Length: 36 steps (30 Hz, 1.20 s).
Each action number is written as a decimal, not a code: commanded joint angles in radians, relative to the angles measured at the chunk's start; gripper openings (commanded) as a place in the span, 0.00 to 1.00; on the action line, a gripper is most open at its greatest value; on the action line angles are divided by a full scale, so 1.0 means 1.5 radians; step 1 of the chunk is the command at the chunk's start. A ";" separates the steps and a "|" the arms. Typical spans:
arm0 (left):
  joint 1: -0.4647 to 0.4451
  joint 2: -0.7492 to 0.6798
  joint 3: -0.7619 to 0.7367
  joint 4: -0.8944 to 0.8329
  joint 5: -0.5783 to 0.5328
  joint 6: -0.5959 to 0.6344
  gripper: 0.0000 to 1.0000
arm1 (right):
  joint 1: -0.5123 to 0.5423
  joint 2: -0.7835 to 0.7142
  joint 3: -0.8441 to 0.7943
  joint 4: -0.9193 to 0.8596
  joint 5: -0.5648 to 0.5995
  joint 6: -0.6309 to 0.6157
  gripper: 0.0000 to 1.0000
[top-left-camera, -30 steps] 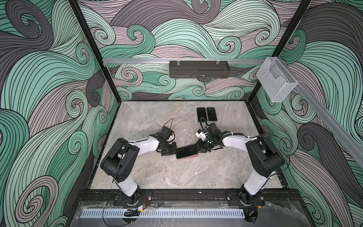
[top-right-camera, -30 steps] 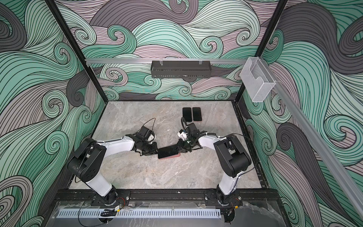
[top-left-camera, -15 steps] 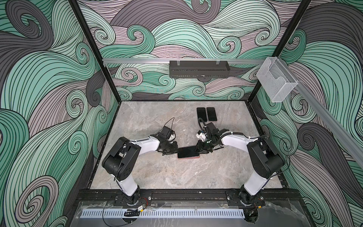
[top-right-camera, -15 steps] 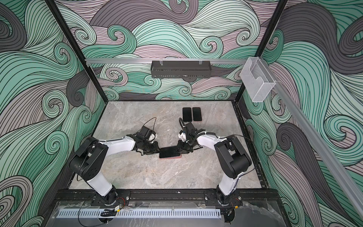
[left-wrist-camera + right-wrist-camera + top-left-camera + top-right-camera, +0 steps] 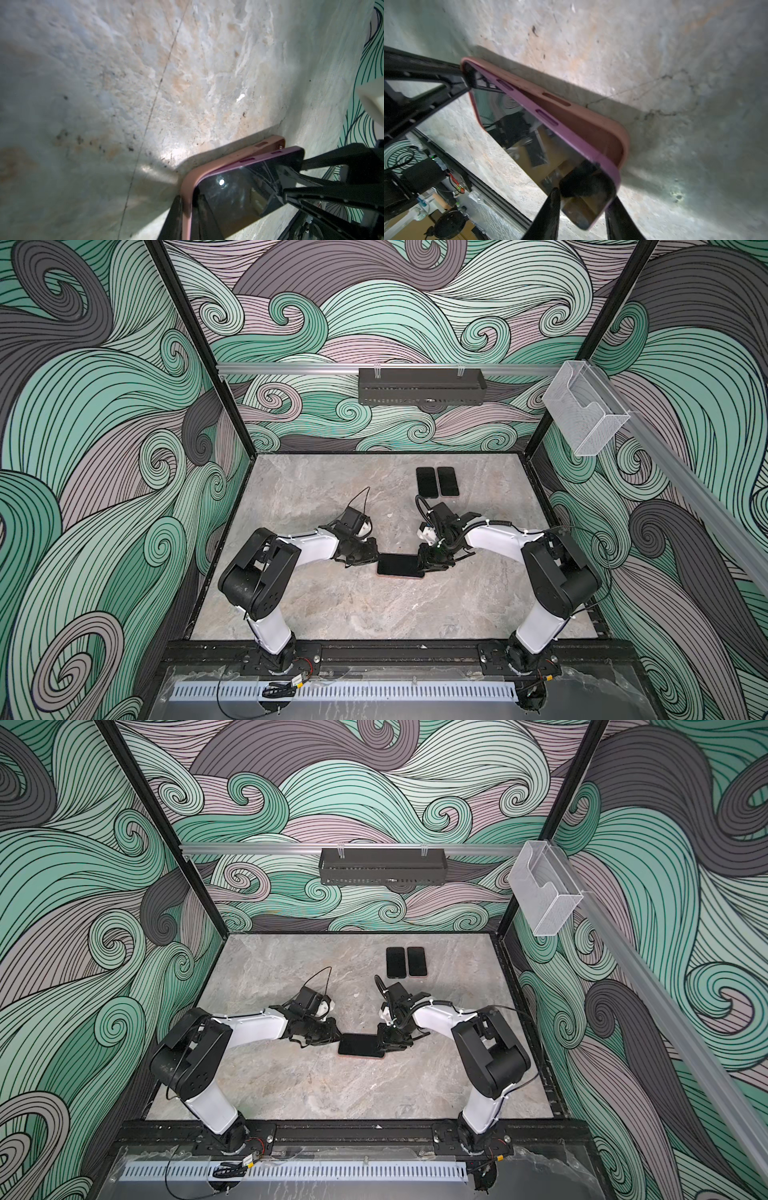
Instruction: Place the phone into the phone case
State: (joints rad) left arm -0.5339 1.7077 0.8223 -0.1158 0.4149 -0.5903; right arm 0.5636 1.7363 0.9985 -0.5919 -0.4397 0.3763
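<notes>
The phone (image 5: 399, 565) (image 5: 360, 1045), black-screened with a purple edge, lies lengthwise between both grippers at the table's middle. The pink phone case (image 5: 187, 191) (image 5: 591, 128) sits under it. At the left end the phone (image 5: 239, 197) is inside the case rim; at the right end the phone (image 5: 550, 149) is lifted above the rim. My left gripper (image 5: 374, 560) (image 5: 189, 220) is shut on the case's left end. My right gripper (image 5: 424, 566) (image 5: 583, 214) is at the right end, its fingers apart on either side of the phone's corner.
Two more dark phones (image 5: 427, 482) (image 5: 448, 481) lie side by side near the back of the marble table (image 5: 332, 614). A black tray (image 5: 419, 385) hangs on the back wall. A white mesh holder (image 5: 586, 410) is fixed on the right rail.
My right gripper's fingers have spread apart from the phone's end. Phone and case have settled flatter on the table. The left gripper keeps its hold.
</notes>
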 commanded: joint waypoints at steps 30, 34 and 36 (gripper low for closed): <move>-0.011 -0.064 -0.041 -0.062 0.023 0.016 0.36 | 0.036 -0.067 -0.012 -0.058 0.103 -0.003 0.23; -0.012 -0.059 -0.047 -0.046 0.041 0.017 0.35 | 0.037 -0.068 -0.014 -0.058 0.106 0.000 0.23; -0.012 -0.052 -0.046 -0.039 0.046 0.017 0.34 | 0.037 -0.063 -0.015 -0.054 0.104 0.000 0.22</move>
State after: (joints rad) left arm -0.5465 1.6310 0.7525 -0.1711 0.4622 -0.5865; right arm 0.6136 1.6569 0.9863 -0.6582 -0.3058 0.3630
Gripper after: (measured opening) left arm 0.343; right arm 0.225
